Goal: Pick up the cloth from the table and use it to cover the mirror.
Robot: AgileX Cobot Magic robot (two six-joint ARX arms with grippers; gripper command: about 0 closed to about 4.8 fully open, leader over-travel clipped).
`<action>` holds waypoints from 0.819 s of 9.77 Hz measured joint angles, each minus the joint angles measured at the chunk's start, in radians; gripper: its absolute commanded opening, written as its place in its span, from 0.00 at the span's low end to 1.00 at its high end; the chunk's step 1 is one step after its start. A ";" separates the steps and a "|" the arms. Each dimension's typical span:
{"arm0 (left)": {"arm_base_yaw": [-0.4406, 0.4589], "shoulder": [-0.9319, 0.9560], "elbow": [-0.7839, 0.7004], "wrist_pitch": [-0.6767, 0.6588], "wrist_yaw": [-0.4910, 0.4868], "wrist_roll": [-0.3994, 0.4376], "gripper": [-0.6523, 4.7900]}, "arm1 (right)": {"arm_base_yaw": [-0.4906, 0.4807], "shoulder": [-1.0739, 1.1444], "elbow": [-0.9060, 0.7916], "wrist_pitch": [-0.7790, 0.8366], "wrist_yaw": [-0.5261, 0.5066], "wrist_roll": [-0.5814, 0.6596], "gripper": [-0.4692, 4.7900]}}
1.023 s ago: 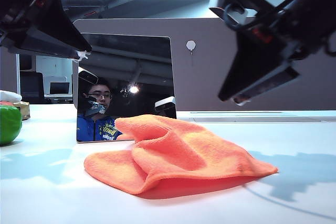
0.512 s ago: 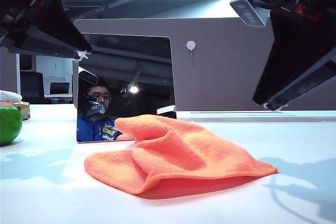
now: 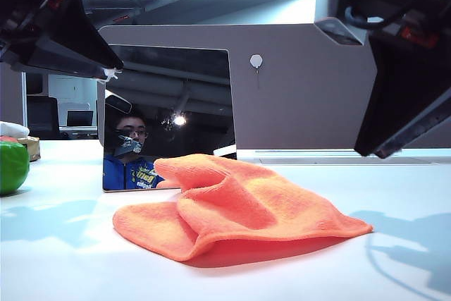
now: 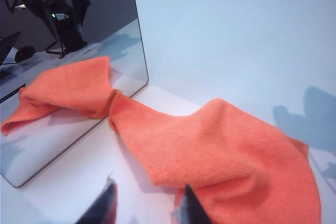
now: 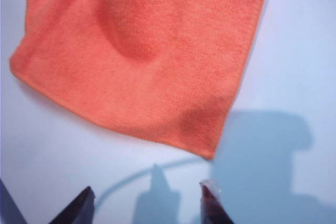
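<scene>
Cloth point(image 3: 236, 206) – rumpled on table point(image 3: 63, 259), touching mirror point(image 3: 169, 114) at its 11 o'clock; left gripper point(image 4: 147, 205) and right gripper point(image 5: 144, 200) – both released, empty, hovering above it

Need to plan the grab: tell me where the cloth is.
In the exterior view the cloth lies crumpled mid-table, its far edge against the mirror, below and between both raised grippers.

Orange cloth point(image 4: 231, 156) crumpled on white table point(image 4: 236, 35), touching mirror point(image 4: 63, 66), left gripper point(image 4: 148, 203) parted, empty
</scene>
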 measured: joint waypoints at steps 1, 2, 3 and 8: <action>0.000 0.000 0.000 0.000 0.000 0.000 0.42 | 0.000 0.020 0.000 0.000 0.004 0.000 0.58; 0.000 0.000 0.000 0.000 0.000 0.000 0.42 | 0.002 0.032 0.000 0.001 0.006 0.000 0.58; 0.000 0.000 0.000 0.000 0.000 0.000 0.42 | 0.108 0.106 0.000 0.085 0.091 0.000 0.59; 0.000 0.000 0.000 0.000 0.000 0.000 0.42 | 0.133 0.235 0.000 0.169 0.231 0.006 0.61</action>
